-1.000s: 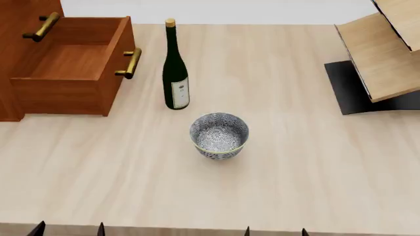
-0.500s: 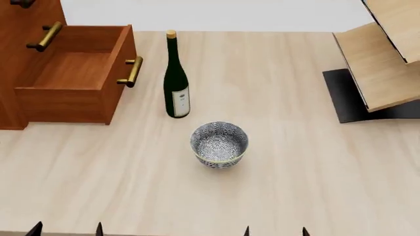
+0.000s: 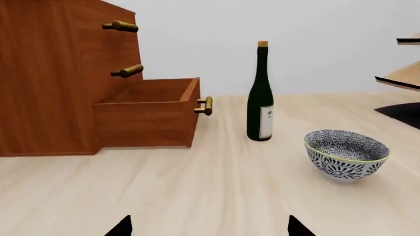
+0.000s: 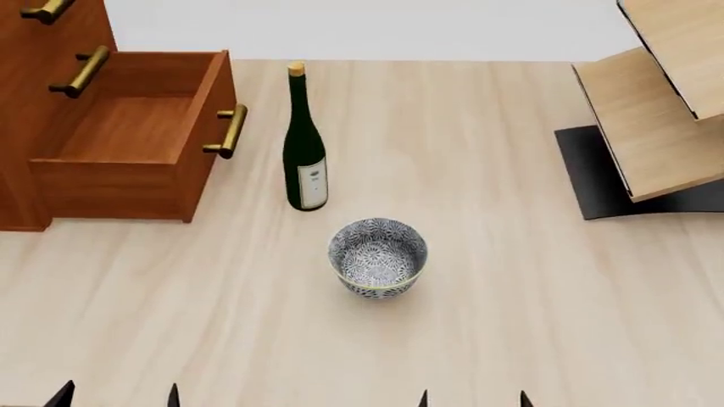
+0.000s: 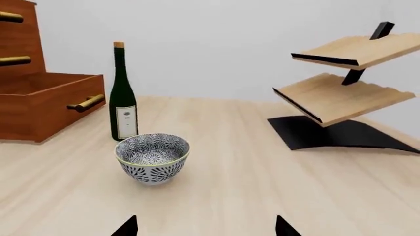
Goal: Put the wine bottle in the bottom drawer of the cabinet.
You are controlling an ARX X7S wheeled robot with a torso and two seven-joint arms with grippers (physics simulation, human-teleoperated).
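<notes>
The wine bottle (image 4: 302,144) (image 3: 260,98) (image 5: 122,98), dark green with a cork top and white label, stands upright on the pale wood table, just right of the cabinet (image 4: 46,34) (image 3: 46,73). The bottom drawer (image 4: 125,136) (image 3: 147,115) (image 5: 46,101) is pulled out and empty, its brass handle facing the bottle. My left gripper (image 4: 117,395) (image 3: 208,227) and right gripper (image 4: 473,398) (image 5: 206,227) sit at the table's near edge, both open with nothing between the fingertips, well short of the bottle.
A blue-patterned bowl (image 4: 378,257) (image 3: 345,153) (image 5: 152,157) stands just in front of the bottle. A pale wood rack on a black base (image 4: 650,127) (image 5: 341,98) occupies the far right. Two upper drawers with brass handles (image 3: 125,49) are closed.
The head view has shifted, so every object sits lower in the frame than a second ago. Nothing on the table has moved and both grippers stay at the near edge.
</notes>
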